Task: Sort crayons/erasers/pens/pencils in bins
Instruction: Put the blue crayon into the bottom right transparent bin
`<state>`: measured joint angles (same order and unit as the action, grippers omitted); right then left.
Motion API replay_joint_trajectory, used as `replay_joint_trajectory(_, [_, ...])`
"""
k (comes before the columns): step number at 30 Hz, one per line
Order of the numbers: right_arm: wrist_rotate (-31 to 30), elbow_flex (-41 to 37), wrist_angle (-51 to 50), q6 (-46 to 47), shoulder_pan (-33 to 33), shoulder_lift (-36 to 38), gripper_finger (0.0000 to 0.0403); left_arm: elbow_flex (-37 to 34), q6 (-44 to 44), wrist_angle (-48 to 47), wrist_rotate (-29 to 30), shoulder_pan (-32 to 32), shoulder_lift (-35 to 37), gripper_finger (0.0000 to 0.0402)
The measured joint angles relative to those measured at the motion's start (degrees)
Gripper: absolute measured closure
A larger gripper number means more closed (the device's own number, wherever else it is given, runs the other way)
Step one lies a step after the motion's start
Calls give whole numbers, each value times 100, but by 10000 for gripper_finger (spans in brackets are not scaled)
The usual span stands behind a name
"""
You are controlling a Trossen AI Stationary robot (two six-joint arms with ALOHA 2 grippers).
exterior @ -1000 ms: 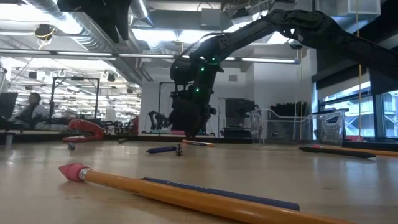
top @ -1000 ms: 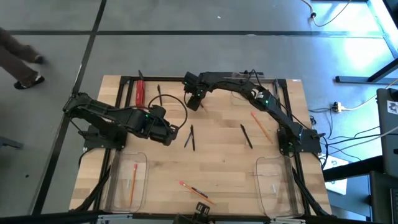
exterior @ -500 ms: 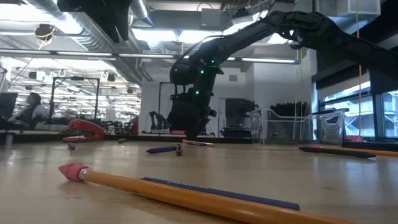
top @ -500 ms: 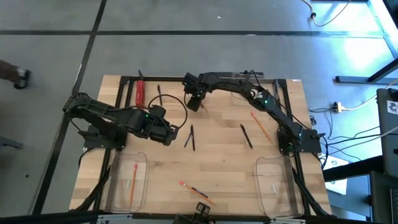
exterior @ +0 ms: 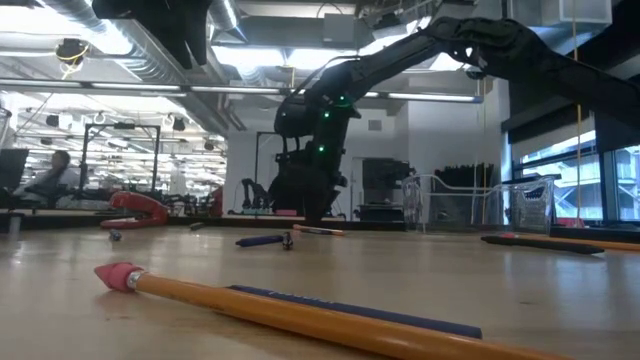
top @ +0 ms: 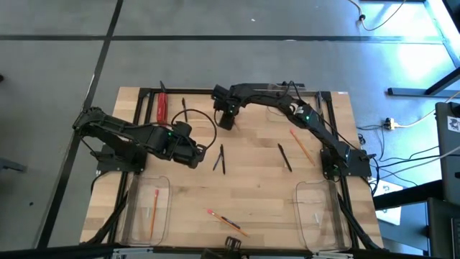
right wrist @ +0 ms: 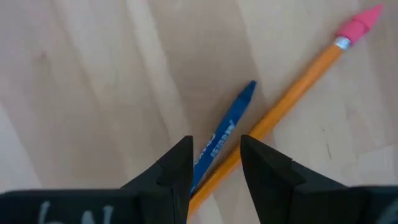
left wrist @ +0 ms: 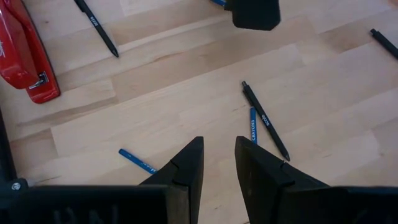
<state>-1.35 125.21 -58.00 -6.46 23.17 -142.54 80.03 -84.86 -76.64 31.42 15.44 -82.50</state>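
right wrist view: the right gripper (right wrist: 214, 163), fingers parted and empty, hovers over a blue paper-wrapped crayon (right wrist: 224, 132) with unreadable lettering beside an orange pink-tipped pencil (right wrist: 292, 91), both partly hidden; left gripper (left wrist: 218, 160) likewise open.

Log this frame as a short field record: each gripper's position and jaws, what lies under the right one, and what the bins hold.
right gripper: over the table's far middle, jaws open and empty
under right gripper: blue crayon lying against a pencil with a pink eraser end
left gripper: left of centre, jaws open and empty
ahead of left gripper: black pen beside a second crayon
left bin: holds one pencil
right bin: contents unclear
other: red stapler at the far left
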Motion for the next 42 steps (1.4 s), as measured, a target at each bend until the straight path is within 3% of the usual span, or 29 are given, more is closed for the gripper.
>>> replay_joint_trajectory(5, [324,2,-177,-297,-54,2,267,0,0,0,0,0,0,317])
replay_joint_trajectory(29, [376,4,-347,-344,164,7,267,0,-1,2,0,2,-2,317])
replay_joint_trajectory(42, [451,4,-982,-618,137,11,267,0,-2,92,-2,1,-2,317])
